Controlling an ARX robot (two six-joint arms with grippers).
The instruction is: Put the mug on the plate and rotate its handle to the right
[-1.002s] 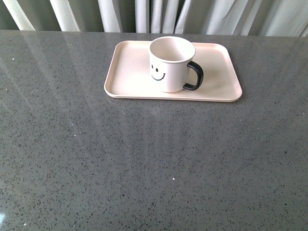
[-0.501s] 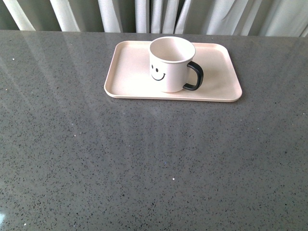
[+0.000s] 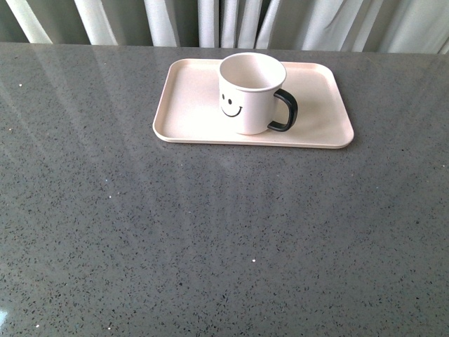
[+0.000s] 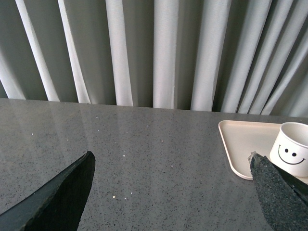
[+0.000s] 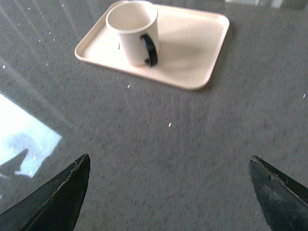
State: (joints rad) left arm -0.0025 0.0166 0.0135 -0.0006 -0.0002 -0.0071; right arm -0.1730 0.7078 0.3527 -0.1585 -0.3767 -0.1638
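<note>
The cream mug (image 3: pixel 249 95) with a black smiley face stands upright on the pale pink plate (image 3: pixel 189 112) at the far middle of the table. Its black handle (image 3: pixel 285 111) points to the right. Neither arm shows in the front view. In the left wrist view the left gripper (image 4: pixel 171 163) is open over bare table, with the plate (image 4: pixel 240 144) and mug (image 4: pixel 292 150) beside one fingertip (image 4: pixel 269 183). The right gripper (image 5: pixel 168 166) is open, well short of the plate (image 5: pixel 192 45) and mug (image 5: pixel 132 31), nothing between its fingers.
The grey speckled table (image 3: pixel 210 239) stretches wide in front of the plate. White curtains (image 3: pixel 210 21) hang behind its far edge. A bright window reflection (image 5: pixel 24 139) lies on the tabletop in the right wrist view.
The mug and plate stay put on the table. The front view has shifted by a pixel or two, nothing more.
</note>
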